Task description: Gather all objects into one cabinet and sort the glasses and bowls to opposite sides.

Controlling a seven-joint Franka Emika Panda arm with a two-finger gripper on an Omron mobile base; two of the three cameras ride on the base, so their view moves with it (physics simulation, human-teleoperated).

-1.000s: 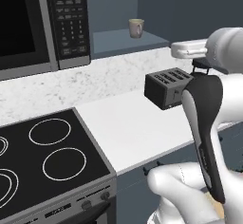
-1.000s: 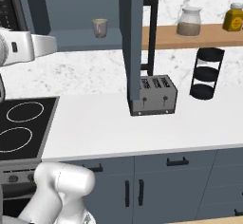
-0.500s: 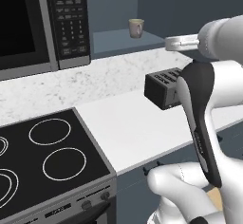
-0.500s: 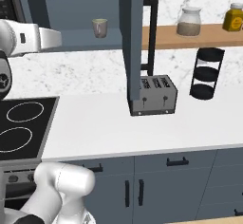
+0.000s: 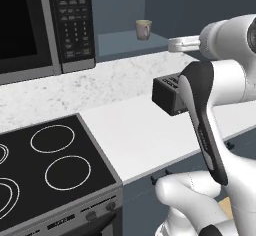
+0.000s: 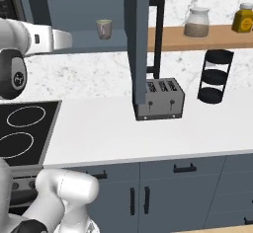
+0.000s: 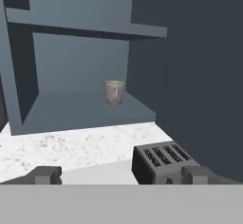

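Grey-taupe mug stands upright on the floor of the open slate-blue nook, toward its right side and near the dark door. The gripper is spread wide and holds nothing; it is well apart from the mug and above the toaster. For a good grasp I would keep the hand level, go forward over the toaster without touching it, keep away from the door edge, and put one finger on each side of the mug.

You see a matt white worktop under a speckled stone-look backsplash, a smooth dull taupe mug, a matt dark toaster, a glossy black cooktop, and a wooden shelf.
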